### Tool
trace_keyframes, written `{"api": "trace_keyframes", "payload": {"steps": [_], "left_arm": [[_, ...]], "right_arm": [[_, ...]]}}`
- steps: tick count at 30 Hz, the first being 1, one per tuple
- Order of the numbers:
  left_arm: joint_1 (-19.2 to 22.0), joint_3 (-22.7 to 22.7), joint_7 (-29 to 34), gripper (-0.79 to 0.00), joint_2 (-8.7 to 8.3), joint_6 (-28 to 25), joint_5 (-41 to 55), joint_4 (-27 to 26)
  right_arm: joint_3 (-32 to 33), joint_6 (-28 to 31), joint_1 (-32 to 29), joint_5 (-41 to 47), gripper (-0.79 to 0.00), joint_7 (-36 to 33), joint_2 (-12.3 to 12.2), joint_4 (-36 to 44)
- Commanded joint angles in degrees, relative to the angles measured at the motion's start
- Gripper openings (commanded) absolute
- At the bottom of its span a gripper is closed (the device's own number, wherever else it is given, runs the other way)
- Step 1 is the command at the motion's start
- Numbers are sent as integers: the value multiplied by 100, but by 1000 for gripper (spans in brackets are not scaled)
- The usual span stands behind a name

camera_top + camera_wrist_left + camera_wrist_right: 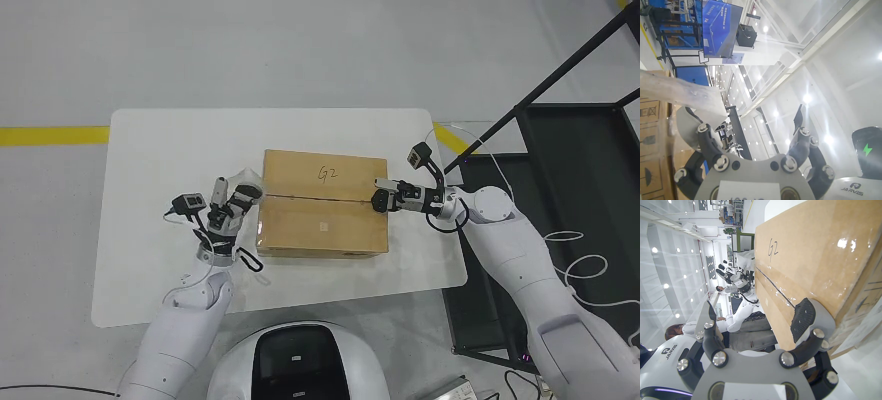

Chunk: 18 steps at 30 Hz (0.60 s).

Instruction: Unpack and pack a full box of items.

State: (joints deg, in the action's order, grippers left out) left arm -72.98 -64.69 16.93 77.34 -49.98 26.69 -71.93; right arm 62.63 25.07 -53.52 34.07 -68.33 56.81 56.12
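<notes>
Currently, one closed box is sitting at the middle of one white table, with its two top flaps meeting along one taped seam that is running from end to end. Two grippers are flanking the box, one at each end. The left gripper is hanging just beside the left end, with its two fingers spread wide and gripping nothing. One loose strip of clear film is sticking out from the box edge in front of one of those fingers. The right gripper is sitting at the right end, level with the seam and likewise spread wide. One pad is lying against the box's upper edge, while the other finger is standing clear of the box. One black rack is standing to the right of the table.
</notes>
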Motion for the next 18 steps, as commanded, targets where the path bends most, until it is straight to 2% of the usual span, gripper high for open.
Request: {"api": "trace_keyframes", "payload": {"steps": [1,12,18], "left_arm": [[5,12,-36,0,9,66,-155,-33],[45,149,-304,0,67,340,-1364,-152],[236,352,-438,0,138,667,-1775,47]], "right_arm": [[0,0,0,0,0,0,0,0],[0,0,0,0,0,0,0,0],[0,0,0,0,0,0,0,0]]}}
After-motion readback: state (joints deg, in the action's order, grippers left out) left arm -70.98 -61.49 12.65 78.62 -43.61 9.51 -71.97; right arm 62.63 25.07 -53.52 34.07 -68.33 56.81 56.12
